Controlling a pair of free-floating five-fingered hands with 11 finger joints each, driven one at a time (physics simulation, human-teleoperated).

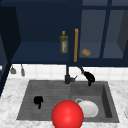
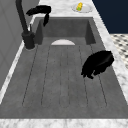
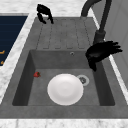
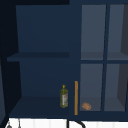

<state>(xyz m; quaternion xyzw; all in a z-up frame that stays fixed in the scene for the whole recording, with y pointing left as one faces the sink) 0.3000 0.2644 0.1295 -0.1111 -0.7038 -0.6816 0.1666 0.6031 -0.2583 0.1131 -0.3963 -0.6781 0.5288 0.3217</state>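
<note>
My left hand (image 1: 38,100) hovers over the ribbed drainboard (image 1: 47,95) on the sink's left half, with its fingers curled downward and nothing in them; it is also the hand (image 2: 98,63) near the sink's front edge in the left side view and the hand (image 3: 43,11) at the top left of the right side view. My right hand (image 1: 89,76) floats beside the black faucet (image 1: 67,75), above the basin's back edge, fingers spread and relaxed (image 3: 102,51). A white plate (image 1: 88,108) lies in the basin (image 3: 65,89). A small red thing (image 1: 67,115) sits in the basin by its front wall.
The open wall cabinet holds an oil bottle (image 4: 64,96) and a brown bread roll (image 4: 86,106), beside an orange door handle (image 4: 76,97). A plate of corn (image 2: 80,7) stands on the marble counter right of the sink. Utensils (image 1: 12,70) hang at the left end of the back wall.
</note>
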